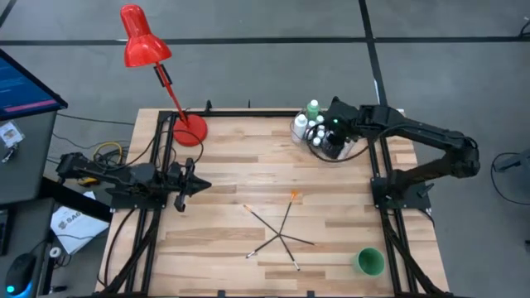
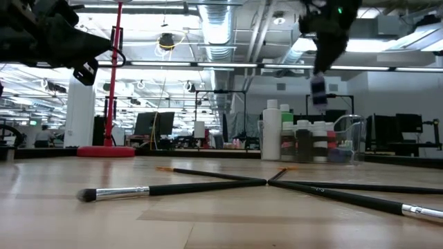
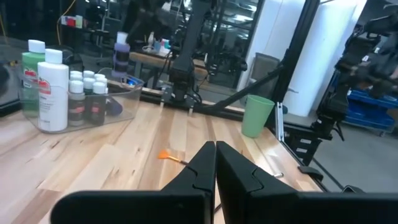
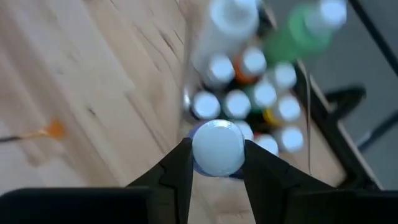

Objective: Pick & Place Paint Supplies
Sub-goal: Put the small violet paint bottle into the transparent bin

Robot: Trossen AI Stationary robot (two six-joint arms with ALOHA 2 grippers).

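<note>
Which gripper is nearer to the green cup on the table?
Right. The right gripper, holding a small bottle above the tub, is on the green cup's side; the left gripper waits, shut, across the table.

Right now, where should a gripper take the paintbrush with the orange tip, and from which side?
Grip the orange-tipped paintbrush on its thin dark handle, between the orange tip and the point where it crosses the other brushes. It lies flat on the table, so come straight down, fingers either side of the handle.
</note>
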